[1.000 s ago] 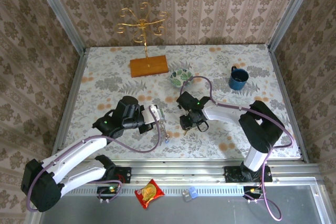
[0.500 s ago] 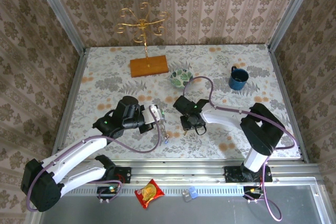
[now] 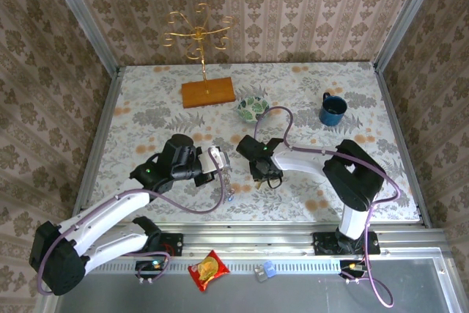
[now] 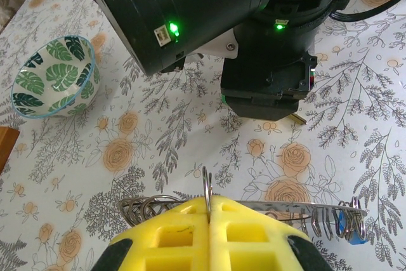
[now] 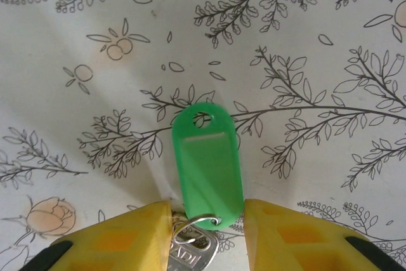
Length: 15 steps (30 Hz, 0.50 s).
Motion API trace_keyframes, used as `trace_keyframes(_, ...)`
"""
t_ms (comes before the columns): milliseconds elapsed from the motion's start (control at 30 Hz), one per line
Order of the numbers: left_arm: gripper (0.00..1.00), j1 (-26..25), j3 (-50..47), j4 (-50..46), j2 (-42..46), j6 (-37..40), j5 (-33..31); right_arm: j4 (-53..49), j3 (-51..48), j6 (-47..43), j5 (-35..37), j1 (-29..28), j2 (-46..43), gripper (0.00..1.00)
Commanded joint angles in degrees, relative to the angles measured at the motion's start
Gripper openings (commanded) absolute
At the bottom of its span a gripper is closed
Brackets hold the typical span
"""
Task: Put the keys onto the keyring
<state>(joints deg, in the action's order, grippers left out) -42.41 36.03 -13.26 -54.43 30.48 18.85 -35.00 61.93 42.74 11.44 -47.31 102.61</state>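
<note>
The green key (image 5: 206,163), its smooth oblong plastic tag flat at centre frame, lies between the right gripper's (image 5: 207,207) 2 parted yellow fingers. At lower frame, the left gripper (image 4: 209,200) pinches the thin metal keyring (image 4: 273,205) above the floral tablecloth (image 4: 355,125). Damask wallpaper (image 3: 293,5) surrounds the table.

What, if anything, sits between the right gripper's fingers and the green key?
Nothing visible. The green key lies flat on the tablecloth, between the right gripper's open fingers. Hardly any bare cloth separates it from each one.
</note>
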Motion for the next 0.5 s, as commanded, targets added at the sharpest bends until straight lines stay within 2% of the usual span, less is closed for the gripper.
trace_keyframes(0,0.0,-0.55,-0.3,2.16,-0.04,0.95,0.49,-2.58,1.6,2.08,3.39,-0.4,1.16,0.35)
trace_keyframes(467,0.0,-0.65,-0.24,2.07,0.01,0.9,0.22,-4.63,2.28,1.73,5.25,-1.2,0.06,0.16)
